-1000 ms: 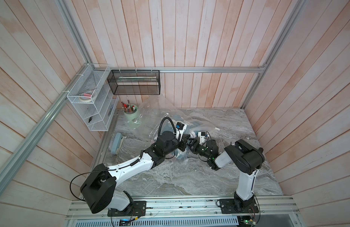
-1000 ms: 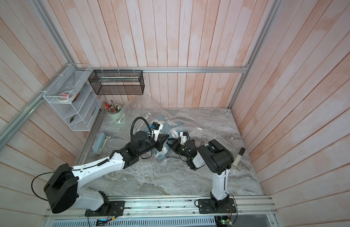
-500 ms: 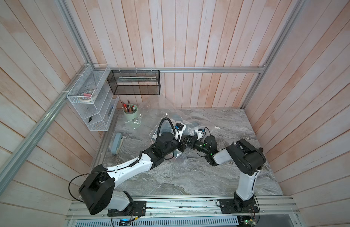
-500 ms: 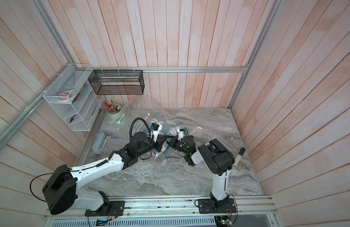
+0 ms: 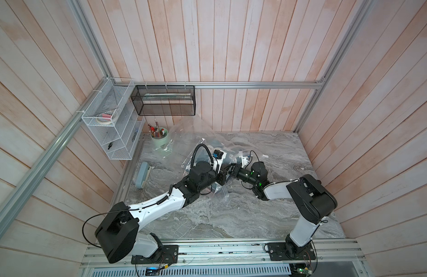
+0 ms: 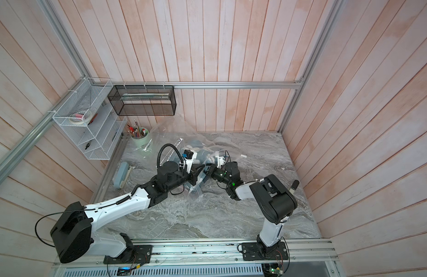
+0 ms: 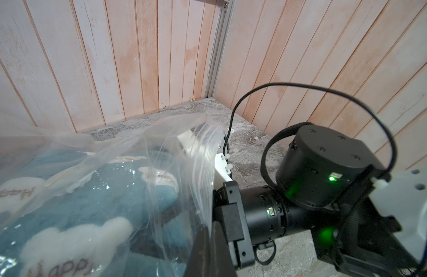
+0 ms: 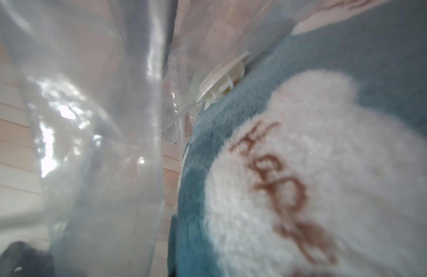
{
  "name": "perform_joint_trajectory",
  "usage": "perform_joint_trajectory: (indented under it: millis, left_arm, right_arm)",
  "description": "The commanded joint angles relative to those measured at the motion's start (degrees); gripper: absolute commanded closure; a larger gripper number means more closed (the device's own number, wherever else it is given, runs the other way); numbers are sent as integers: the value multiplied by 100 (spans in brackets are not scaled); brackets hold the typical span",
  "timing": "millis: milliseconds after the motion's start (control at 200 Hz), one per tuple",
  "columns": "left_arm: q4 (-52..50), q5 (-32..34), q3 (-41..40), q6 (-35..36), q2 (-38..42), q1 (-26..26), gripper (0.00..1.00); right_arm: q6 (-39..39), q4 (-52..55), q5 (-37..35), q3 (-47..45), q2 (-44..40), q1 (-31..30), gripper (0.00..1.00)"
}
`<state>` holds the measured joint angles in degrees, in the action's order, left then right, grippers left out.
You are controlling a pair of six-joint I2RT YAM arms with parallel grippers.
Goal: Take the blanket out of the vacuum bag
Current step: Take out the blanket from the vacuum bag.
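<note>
Blanket (image 7: 92, 199), "Happy"-lettered, in vacuum bag (image 7: 159, 134); left tool (image 7: 204, 242) tight on it, right tool (image 5: 229, 171) together.

We're jammed right up against the blanket (image 8: 303, 191): fuzzy teal, with a white cloud patch and brown "Happ…" lettering. The vacuum bag (image 8: 99, 120) is crinkly clear film just beside it, its round white valve (image 8: 222, 81) at the teal edge. Blurry wood planks (image 8: 6, 120) show through.

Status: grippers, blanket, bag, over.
Left gripper shut on bag edge. Right gripper shut inside bag mouth, against blanket. Blanket not out yet; loose plastic over it.
</note>
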<state>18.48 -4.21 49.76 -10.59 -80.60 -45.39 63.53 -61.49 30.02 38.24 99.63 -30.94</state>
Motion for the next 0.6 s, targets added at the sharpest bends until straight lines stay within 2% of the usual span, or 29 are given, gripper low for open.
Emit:
perform_joint_trajectory:
  millis: [0, 115, 295, 480, 595]
  left_arm:
    - [147, 62, 34, -99, -127, 20, 100]
    - [179, 111, 58, -129, -132, 20, 100]
    - [221, 174, -18, -82, -117, 21, 100]
    - [243, 235, -36, -113, -191, 21, 100]
    - [274, 265, -57, -102, -248, 21, 100]
  right_arm:
    - [-323, 436, 6, 173, -367, -12, 100]
    - [-332, 862, 66, 175, -590, -16, 100]
    - [54, 685, -60, -363, -1126, 25, 100]
    - [-97, 1471, -201, -209, -1742, 114, 100]
    - [251, 1314, -337, -321, -2035, 254, 100]
